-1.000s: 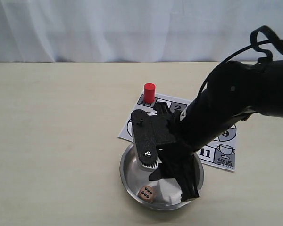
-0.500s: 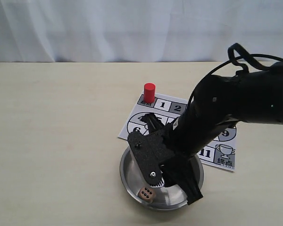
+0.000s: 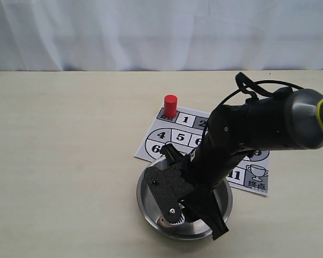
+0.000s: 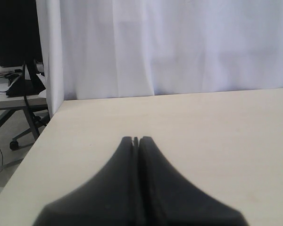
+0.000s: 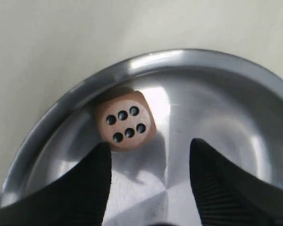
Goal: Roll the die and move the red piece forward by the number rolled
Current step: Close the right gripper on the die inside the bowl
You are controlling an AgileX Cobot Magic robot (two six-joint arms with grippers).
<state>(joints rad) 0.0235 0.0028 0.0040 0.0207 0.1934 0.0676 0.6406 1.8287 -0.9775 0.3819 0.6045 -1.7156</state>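
The right end effector (image 5: 150,148) reaches down into the steel bowl (image 3: 146,200) at the near edge of the worktop (image 3: 70,161), with its two dark fingers (image 5: 92,179) spread wide and nothing between them. The die (image 5: 125,126) lies on the bowl's floor close to the inner wall, just beyond the fingertips and nearer to one finger than the other. It touches neither, and its six-pip face is turned toward the wrist camera. In the exterior view the arm covers nearly all of the die. The bowl sits at the near edge of a printed game sheet (image 3: 167,137) with numbered squares. The red piece (image 3: 170,105) stands upright on the sheet's far corner square, beside square 1 and apart from the bowl. The left end effector (image 4: 137,140) has its fingers pressed together, holding nothing, above bare worktop facing a white curtain (image 4: 179,47).
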